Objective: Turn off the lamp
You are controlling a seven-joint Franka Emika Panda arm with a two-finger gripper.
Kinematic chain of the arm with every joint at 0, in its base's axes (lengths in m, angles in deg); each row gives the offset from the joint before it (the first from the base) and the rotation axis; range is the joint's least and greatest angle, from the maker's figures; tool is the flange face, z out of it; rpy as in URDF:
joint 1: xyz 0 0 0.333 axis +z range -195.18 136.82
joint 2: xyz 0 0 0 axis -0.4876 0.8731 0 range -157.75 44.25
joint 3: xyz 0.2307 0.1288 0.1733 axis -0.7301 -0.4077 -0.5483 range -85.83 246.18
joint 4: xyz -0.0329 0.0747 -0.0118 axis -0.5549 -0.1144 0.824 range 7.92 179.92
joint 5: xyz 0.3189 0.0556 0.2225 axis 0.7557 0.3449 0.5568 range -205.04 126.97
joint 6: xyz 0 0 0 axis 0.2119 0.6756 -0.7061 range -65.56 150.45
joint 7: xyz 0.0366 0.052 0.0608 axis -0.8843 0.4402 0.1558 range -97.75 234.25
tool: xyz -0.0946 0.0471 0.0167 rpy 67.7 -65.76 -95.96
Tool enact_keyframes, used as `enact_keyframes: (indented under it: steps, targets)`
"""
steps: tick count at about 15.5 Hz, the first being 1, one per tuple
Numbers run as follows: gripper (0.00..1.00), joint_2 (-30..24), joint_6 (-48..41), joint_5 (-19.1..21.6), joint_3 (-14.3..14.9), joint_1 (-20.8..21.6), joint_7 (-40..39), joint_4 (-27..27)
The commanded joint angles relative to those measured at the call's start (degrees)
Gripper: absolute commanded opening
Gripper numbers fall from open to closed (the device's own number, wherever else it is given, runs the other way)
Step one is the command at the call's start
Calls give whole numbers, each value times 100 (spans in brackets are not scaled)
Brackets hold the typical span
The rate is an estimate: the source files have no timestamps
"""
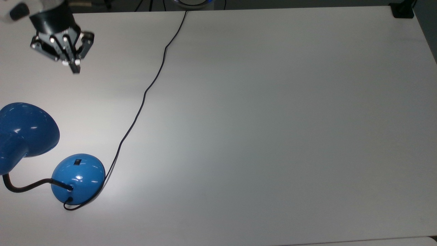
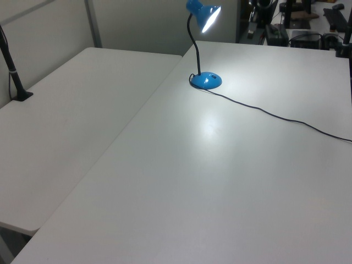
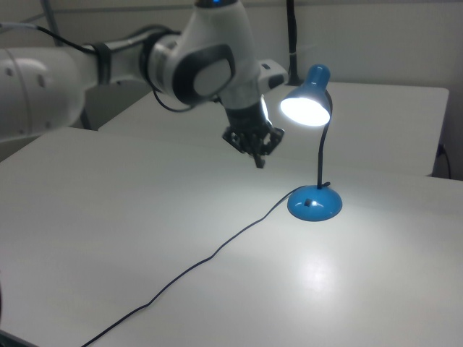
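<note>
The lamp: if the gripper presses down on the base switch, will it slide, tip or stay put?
The lamp probably stays put: its dome base is wide and sits flat on the table. The switch sits off-centre on the glossy dome, so a slanted push might slide it. The shade overhangs on a tall gooseneck, so tipping seems possible.

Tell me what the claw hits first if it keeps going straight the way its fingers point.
Probably bare table: the claw points downward, well short of the lamp, with nothing beneath it, though depth is uncertain.
</note>
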Motion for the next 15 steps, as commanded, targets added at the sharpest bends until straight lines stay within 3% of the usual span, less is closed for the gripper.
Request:
enact_keyframes:
  steps: [1,9,11,15]
  targets:
    - [0,743,1287,38,6,4,-110,-49]
    - [0,1868,3126,47,15,66,356,-102]
    - [0,2053,3512,47,137,170,514,-102]
    - [0,2159,3672,56,199,250,550,-102]
